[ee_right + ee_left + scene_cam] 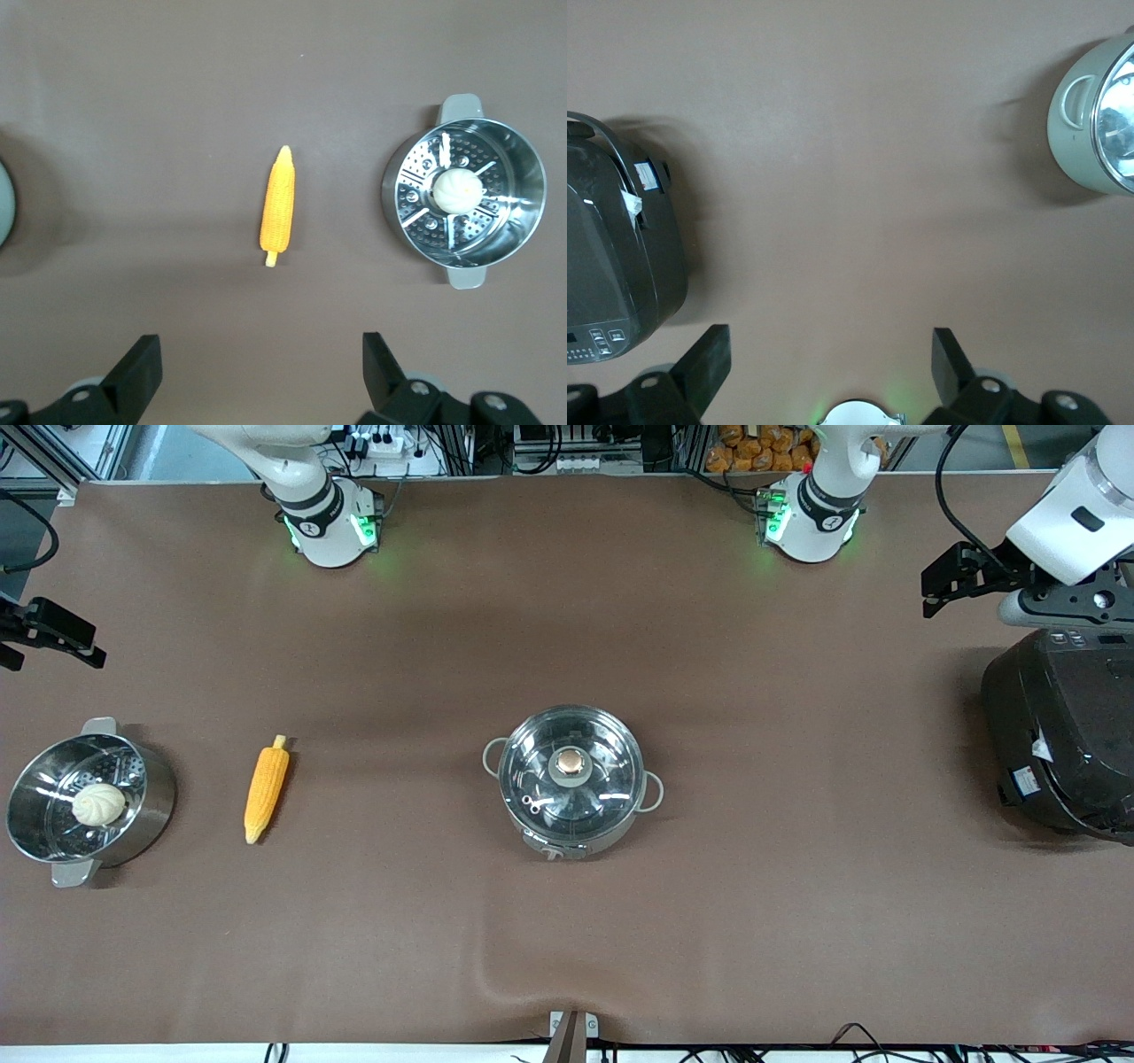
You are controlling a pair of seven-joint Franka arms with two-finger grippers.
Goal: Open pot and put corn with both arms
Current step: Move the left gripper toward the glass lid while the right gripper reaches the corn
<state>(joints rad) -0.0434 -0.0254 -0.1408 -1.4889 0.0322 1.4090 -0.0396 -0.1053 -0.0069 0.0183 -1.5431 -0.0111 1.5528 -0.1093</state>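
Note:
The steel pot (620, 815) stands mid-table with its glass lid (602, 779) on and the copper knob (571, 762) on top. Its edge shows in the left wrist view (1076, 124). The corn (266, 790) lies on the table toward the right arm's end, between the pot and the steamer; it also shows in the right wrist view (278, 206). My left gripper (943, 584) hangs open and empty above the black cooker's end of the table, its fingers (709, 359) wide apart. My right gripper (55, 651) hangs open and empty at the right arm's end, its fingers (142, 363) wide apart.
A steel steamer pot (151, 797) holding a white bun (98, 804) stands beside the corn at the right arm's end; both show in the right wrist view (390, 190) (456, 189). A big black cooker (1063, 735) (611, 257) stands at the left arm's end.

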